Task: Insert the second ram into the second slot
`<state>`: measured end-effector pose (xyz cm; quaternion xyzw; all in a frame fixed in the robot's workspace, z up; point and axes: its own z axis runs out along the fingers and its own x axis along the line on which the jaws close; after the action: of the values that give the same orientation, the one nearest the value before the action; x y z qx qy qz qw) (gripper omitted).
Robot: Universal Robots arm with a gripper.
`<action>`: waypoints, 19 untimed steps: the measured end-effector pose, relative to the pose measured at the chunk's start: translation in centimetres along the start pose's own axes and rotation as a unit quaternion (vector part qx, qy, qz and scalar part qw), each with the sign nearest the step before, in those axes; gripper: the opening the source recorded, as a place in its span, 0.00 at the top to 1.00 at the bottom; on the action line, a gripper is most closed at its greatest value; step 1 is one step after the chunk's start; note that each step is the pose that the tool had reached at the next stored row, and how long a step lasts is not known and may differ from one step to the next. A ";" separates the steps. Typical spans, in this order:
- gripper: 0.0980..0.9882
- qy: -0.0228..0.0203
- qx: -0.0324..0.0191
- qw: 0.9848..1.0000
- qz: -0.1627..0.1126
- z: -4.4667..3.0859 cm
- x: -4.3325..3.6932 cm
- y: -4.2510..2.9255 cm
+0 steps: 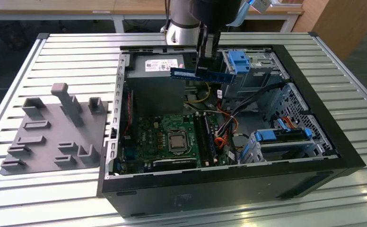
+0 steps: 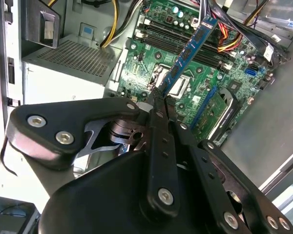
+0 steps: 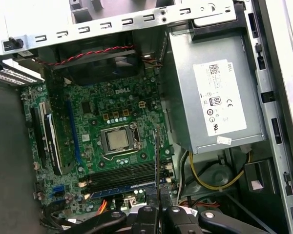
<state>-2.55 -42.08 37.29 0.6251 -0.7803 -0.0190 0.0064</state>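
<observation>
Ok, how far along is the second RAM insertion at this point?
Done: the second ram is picked up. In the first wrist view, a blue strip in one memory slot looks like another stick already seated, though I can't be sure. In hand: the gripper is shut on it, holding it above the open computer case. Left: it is not yet in any slot on the motherboard.
</observation>
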 end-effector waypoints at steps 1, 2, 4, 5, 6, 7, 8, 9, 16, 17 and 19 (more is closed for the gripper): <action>0.96 0.000 0.000 1.000 0.001 0.00 0.00 0.00; 0.96 0.000 0.000 1.000 0.003 0.00 0.00 0.00; 0.96 0.000 0.000 1.000 0.005 0.00 0.00 0.00; 0.96 0.000 0.000 1.000 0.007 0.00 0.00 0.00; 0.96 0.000 0.000 1.000 0.008 0.00 0.00 0.00; 0.96 0.000 0.000 1.000 0.009 0.00 0.00 0.00; 0.96 0.000 0.000 1.000 0.010 0.00 0.00 0.00; 0.96 0.000 0.000 1.000 0.011 0.00 0.00 0.00; 0.96 -0.001 0.000 1.000 0.020 0.00 0.00 0.00; 0.96 -0.001 0.000 1.000 0.022 0.00 0.00 0.00; 0.96 -0.001 0.000 1.000 0.024 0.00 0.00 0.00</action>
<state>-2.55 -42.08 37.29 0.6060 -0.7952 -0.0192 0.0060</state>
